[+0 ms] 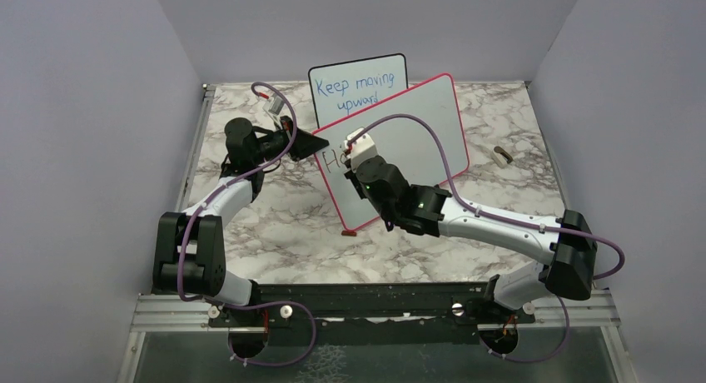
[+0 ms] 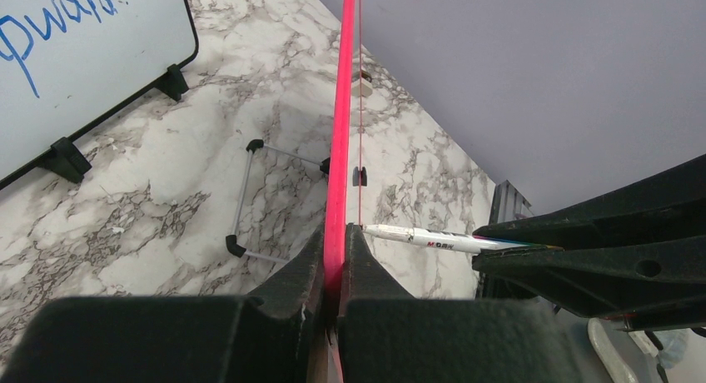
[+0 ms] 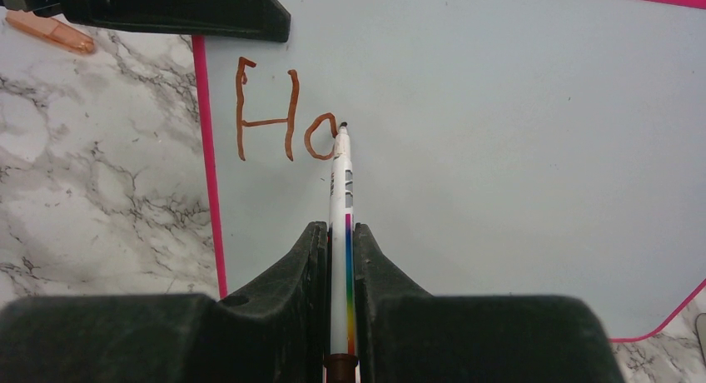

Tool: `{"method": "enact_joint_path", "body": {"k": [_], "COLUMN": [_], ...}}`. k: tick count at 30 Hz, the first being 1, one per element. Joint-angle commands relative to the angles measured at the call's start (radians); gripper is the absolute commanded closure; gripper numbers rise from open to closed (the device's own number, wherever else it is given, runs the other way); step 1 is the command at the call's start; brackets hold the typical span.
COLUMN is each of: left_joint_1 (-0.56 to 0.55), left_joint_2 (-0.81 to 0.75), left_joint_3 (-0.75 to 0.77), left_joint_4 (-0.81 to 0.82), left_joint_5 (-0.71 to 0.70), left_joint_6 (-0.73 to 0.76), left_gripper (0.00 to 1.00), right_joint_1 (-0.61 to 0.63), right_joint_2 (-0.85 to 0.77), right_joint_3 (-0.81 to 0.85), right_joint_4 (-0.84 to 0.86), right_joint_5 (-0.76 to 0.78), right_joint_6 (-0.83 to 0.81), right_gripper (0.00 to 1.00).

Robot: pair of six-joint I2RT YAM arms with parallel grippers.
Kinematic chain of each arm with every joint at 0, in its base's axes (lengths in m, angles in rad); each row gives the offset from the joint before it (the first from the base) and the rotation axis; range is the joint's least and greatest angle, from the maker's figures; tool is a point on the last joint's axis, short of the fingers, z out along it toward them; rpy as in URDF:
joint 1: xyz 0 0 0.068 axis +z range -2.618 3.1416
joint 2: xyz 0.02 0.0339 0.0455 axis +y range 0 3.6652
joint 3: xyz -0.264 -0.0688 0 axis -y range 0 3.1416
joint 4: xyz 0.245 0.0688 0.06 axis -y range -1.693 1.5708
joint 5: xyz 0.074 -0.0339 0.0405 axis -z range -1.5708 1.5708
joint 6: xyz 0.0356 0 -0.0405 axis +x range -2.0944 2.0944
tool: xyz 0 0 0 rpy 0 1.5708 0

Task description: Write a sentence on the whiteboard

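Note:
The whiteboard with its pink-red frame stands tilted on the marble table. My left gripper is shut on the board's left edge, and in the left wrist view the pink frame runs up from between the jaws of the left gripper. My right gripper is shut on a white marker with a rainbow stripe. The marker's tip touches the board at the right side of a round letter. The sentence reads "H" plus that round letter in brownish-red. In the top view the right gripper is over the board's upper left.
A smaller black-framed board with blue writing stands behind the whiteboard. A wire stand lies on the table behind the whiteboard. An orange-brown cap lies left of the whiteboard. A small object lies on the table at the right.

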Motion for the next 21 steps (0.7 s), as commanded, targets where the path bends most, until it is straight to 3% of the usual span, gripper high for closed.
{"method": "enact_joint_path", "body": {"k": [1, 21], "left_joint_1": [-0.012, -0.011], "left_joint_2": [0.021, 0.02], "left_joint_3": [-0.004, -0.006], "left_joint_4": [-0.028, -0.028], "left_joint_5": [0.01, 0.009], "left_joint_6": [0.049, 0.049], "left_gripper": [1.0, 1.0], "right_joint_1": [-0.005, -0.005], "right_joint_2": [-0.014, -0.033], "right_joint_3": [0.004, -0.015], "right_joint_4": [0.004, -0.095], "right_joint_5": [0.008, -0.01], "right_joint_6": [0.004, 0.041], "right_gripper": [0.99, 0.99]}}
